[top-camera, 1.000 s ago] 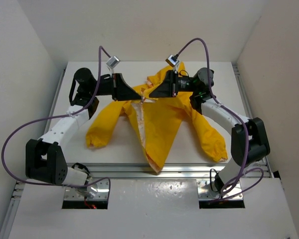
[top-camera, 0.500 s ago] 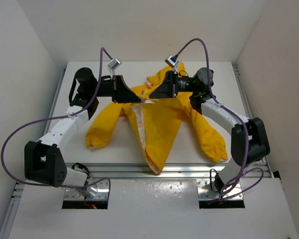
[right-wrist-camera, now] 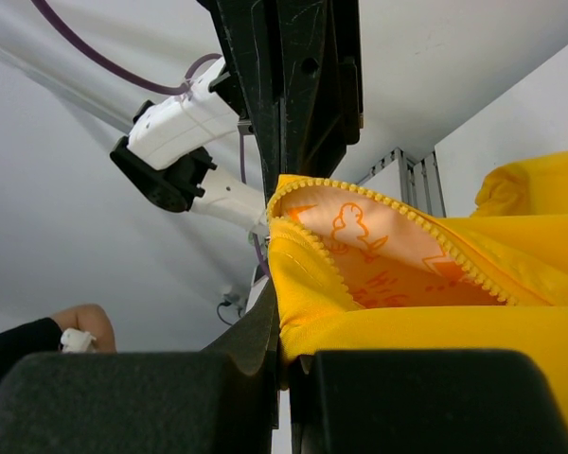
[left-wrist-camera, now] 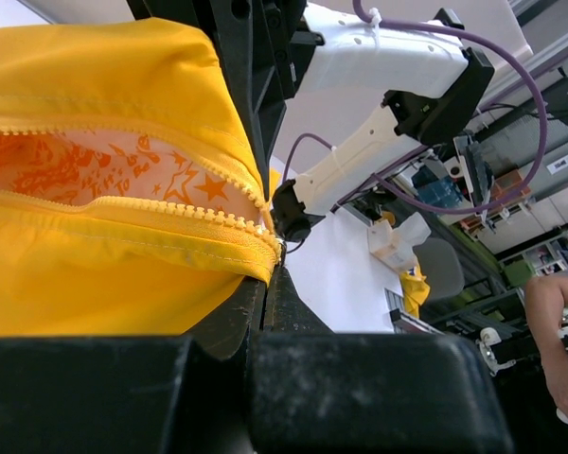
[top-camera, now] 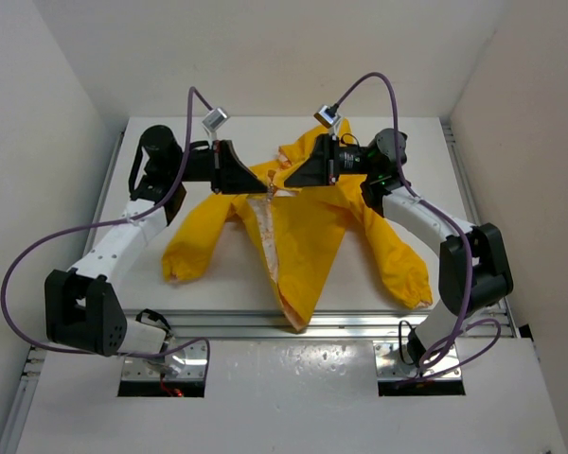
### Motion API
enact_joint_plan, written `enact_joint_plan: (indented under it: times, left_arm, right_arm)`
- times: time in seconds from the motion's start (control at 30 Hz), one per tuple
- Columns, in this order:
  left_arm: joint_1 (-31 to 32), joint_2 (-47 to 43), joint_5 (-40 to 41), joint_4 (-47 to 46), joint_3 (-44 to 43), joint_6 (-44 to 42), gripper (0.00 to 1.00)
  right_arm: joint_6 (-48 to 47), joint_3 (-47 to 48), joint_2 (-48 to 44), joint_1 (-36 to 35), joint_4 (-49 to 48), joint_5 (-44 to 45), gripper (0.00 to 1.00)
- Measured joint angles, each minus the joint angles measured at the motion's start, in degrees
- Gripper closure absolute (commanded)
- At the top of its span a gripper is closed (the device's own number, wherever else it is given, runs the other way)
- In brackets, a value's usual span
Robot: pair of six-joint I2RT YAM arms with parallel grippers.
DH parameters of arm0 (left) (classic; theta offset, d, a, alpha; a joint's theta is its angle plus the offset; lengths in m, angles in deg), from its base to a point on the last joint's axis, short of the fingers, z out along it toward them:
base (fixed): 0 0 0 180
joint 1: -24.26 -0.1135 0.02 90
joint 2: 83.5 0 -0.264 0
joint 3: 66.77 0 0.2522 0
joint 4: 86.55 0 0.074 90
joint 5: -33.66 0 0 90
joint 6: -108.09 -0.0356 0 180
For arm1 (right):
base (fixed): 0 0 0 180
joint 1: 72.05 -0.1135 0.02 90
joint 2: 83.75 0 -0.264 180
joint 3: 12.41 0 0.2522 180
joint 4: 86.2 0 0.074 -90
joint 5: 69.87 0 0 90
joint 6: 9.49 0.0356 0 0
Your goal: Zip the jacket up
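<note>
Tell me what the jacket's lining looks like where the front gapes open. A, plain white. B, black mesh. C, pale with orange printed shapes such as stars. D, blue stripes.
C: in the left wrist view the jacket gapes open on a pale lining printed with orange stars.

No legible text; perhaps faint lettering on jacket lining (right-wrist-camera: 388, 274)

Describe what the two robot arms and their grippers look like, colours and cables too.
Both arms match: the left arm and right arm have white link shells with chunky black joint housings. The left gripper and right gripper are black and wedge-shaped. A purple cable runs along each arm to a small silver wrist camera.
</note>
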Motion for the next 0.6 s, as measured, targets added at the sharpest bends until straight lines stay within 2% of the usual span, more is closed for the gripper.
enact_joint_plan:
  times: [0.6]
  left_arm:
    - [-0.81, 0.00, -0.02, -0.20, -0.81, 0.22, 1.00]
  right_arm:
    - [0.74, -1.14, 0.00, -0.02, -1.27, -0.28, 1.00]
